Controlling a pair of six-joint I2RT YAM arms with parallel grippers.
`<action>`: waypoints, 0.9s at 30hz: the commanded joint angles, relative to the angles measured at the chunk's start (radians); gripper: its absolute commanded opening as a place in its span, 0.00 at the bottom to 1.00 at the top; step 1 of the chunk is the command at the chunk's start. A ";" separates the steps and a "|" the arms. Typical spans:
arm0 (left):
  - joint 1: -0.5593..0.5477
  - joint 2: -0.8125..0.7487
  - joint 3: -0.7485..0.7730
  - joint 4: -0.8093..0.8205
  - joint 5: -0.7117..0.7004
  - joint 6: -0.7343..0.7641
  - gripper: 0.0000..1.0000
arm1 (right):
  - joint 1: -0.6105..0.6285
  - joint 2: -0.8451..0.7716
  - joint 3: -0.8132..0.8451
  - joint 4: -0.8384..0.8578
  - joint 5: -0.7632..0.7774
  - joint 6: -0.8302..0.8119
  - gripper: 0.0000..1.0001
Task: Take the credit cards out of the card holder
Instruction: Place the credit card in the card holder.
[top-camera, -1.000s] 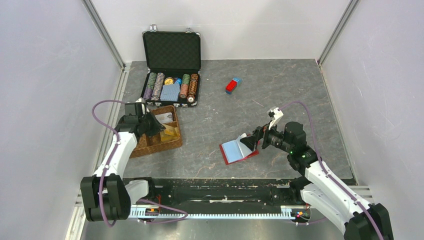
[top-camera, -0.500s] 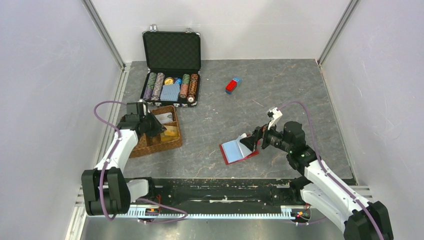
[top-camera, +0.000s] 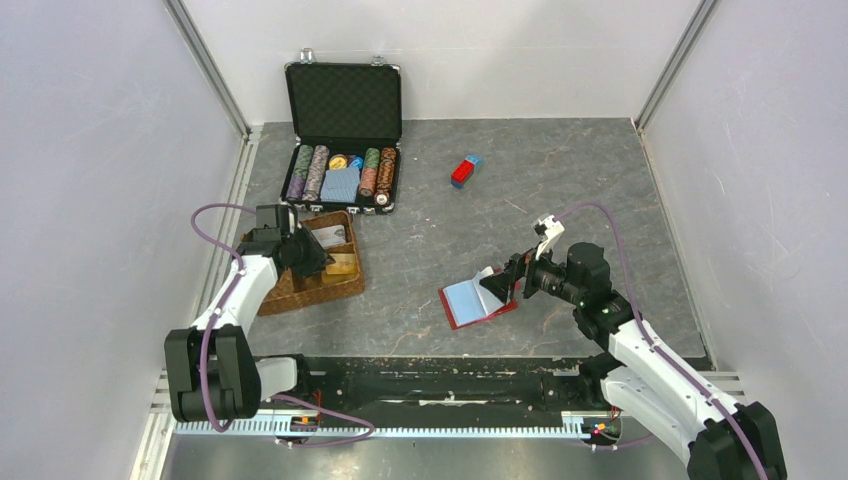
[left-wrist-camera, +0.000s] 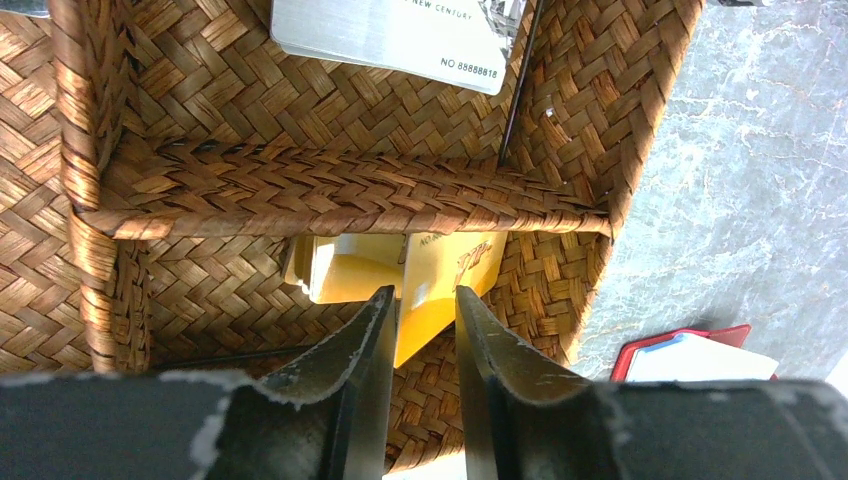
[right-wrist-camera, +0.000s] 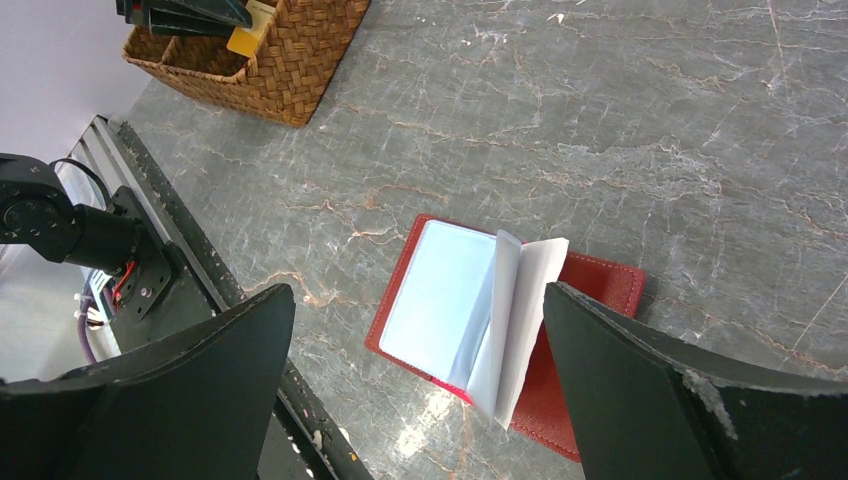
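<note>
top external view gives us the grey worktop (top-camera: 560, 190), with the woven basket (top-camera: 300, 295) at the left and the red card holder (top-camera: 478, 302) lying open near the right arm. we judge the task partly done. a silver card (left-wrist-camera: 400, 35) lies in one basket compartment and yellow cards (left-wrist-camera: 345, 272) lie in the next. the card holder shows what looks like a pale blue-grey card (right-wrist-camera: 440, 300) in its left half, and pale sleeves (right-wrist-camera: 520, 300) stand up at the fold. so at least that one is left to pull, and we cannot tell whether the sleeves hide more. the left tool (left-wrist-camera: 422, 300) hangs over the yellow cards with its fingers a narrow gap apart. a yellow card shows through the gap, but we see no pinch on it. the right tool (right-wrist-camera: 418, 295) is spread wide above the card holder, one finger to each side, holding nothing.
</note>
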 joint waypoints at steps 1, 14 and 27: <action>0.000 0.012 0.047 -0.005 -0.015 -0.017 0.37 | -0.002 0.006 0.047 0.021 -0.012 -0.012 0.98; 0.001 0.001 0.064 -0.002 -0.030 -0.031 0.44 | -0.002 0.050 0.068 -0.017 -0.013 0.005 0.98; 0.000 -0.094 0.088 -0.021 -0.010 -0.024 0.50 | -0.002 0.085 0.137 -0.088 0.018 0.045 0.96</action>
